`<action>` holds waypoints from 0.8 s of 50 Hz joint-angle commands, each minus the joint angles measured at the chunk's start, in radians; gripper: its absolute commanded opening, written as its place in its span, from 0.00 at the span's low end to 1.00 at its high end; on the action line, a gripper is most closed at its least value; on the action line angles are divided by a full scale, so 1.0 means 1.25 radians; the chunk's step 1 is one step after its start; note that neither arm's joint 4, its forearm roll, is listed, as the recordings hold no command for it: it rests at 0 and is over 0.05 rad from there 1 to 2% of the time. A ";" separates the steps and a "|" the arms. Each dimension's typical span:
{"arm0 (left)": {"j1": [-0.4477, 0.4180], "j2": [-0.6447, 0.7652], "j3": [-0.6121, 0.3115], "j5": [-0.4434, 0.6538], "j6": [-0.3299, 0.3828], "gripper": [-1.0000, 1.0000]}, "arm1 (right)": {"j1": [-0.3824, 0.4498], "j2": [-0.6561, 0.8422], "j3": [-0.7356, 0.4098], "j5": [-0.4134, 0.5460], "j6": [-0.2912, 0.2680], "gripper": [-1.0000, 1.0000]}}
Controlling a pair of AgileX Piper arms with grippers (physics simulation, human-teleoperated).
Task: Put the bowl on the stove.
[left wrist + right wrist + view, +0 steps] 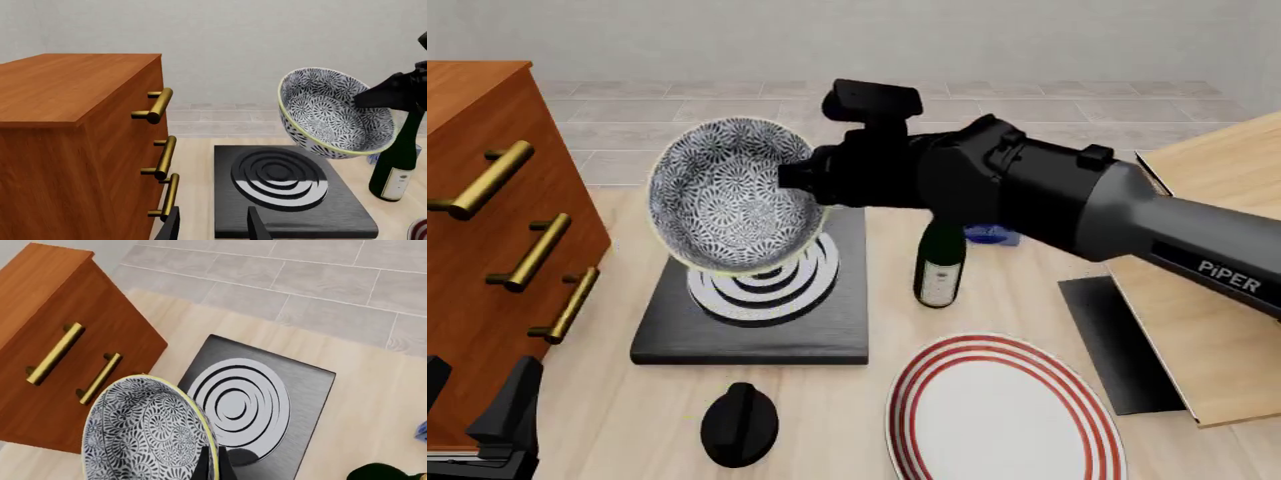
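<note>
The right hand (807,180) is clamped on the rim of the bowl (731,195) and holds it in the air above the stove (761,320), tilted steeply so its patterned inside faces outward rather than up. From the left wrist view the bowl hangs clear of the burner rings (280,177), not touching them. The carry looks nearly finished, and the step in hand is the placing. The next move calls for levelling the bowl so its base faces the stove, then lowering it onto the rings before letting go. A green wine bottle (938,265) stands just beside the stove, near the forearm. The left hand (212,225) waits open, low beside the wooden drawer cabinet (487,230), holding nothing.
</note>
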 commanded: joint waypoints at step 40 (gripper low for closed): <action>0.000 0.000 0.000 0.000 0.000 1.00 | -0.084 0.201 -0.203 0.043 0.008 0.00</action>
